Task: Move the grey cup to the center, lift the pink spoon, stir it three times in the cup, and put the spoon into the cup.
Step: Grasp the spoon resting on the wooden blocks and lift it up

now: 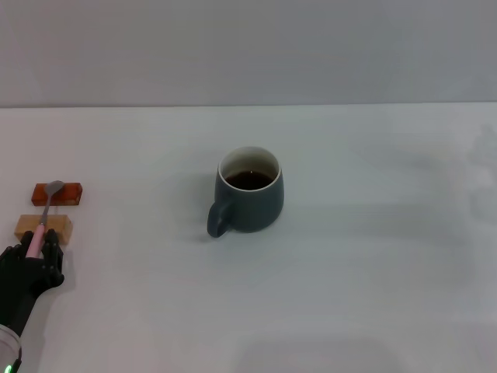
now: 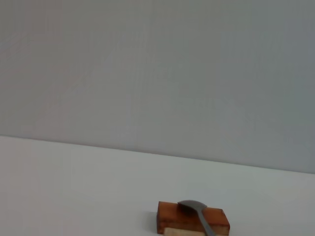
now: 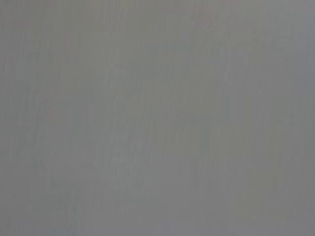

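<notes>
A: Grey cup (image 1: 249,190), centre of the head view: upright on the white worktop (image 1: 373,264), thick handle turned toward the lower left of the frame, dark liquid visible inside. Probably heavy for its size and rigid; glazed wall likely slippery. Already at mid-worktop, so probably no further shifting needed. Liquid liable to slop if knocked.

B: And the pink spoon (image 1: 43,219)?

A: Left edge of the head view. Laid across two small blocks: grey metal bowl over the red-brown block (image 1: 57,193), pale pink handle over the tan wooden block (image 1: 43,228). Raised off the worktop by that bridge, hence room beneath the handle for fingers. Judged light, stiff and thin; apt to pivot or slip if pinched near the bowl.

B: Best place to grip?

A: The pink handle, close to its free end, leaving the bowl clear for stirring.

B: Left end effector (image 1: 34,250)?

A: Lower left corner of the head view, black fingers (image 1: 50,247) either side of the handle end, just by the tan block. Apparently pinching the handle, contact not wholly certain. Left wrist view: only the spoon bowl on the red-brown block.

B: Right end effector?

A: Not visible in any view.
</notes>
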Available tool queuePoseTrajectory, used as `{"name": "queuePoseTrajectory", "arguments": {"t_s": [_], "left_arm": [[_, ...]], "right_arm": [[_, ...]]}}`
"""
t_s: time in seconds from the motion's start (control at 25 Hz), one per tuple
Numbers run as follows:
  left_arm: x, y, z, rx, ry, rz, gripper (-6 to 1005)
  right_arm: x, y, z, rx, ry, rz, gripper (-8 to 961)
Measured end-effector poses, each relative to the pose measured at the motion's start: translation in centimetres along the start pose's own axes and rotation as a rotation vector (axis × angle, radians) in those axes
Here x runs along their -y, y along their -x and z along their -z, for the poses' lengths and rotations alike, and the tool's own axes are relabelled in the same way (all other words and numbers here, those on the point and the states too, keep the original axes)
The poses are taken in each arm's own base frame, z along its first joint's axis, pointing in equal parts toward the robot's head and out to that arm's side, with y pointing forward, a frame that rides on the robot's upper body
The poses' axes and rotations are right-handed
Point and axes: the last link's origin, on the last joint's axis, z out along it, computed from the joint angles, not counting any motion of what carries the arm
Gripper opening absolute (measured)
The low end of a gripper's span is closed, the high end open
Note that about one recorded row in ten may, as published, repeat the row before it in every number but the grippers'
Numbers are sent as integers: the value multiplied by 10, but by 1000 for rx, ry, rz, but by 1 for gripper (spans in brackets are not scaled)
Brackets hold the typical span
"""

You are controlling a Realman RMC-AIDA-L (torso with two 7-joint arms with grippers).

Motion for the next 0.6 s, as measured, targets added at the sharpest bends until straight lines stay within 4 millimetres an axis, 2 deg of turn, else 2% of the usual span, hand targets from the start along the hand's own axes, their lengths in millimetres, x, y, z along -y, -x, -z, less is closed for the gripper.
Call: {"name": "queuePoseTrajectory", "arguments": {"t_s": [0.6], "left_arm": [[-1, -1, -1, -2, 2, -1, 242]], "right_arm": [[1, -2, 2, -5, -3, 0, 20]]}}
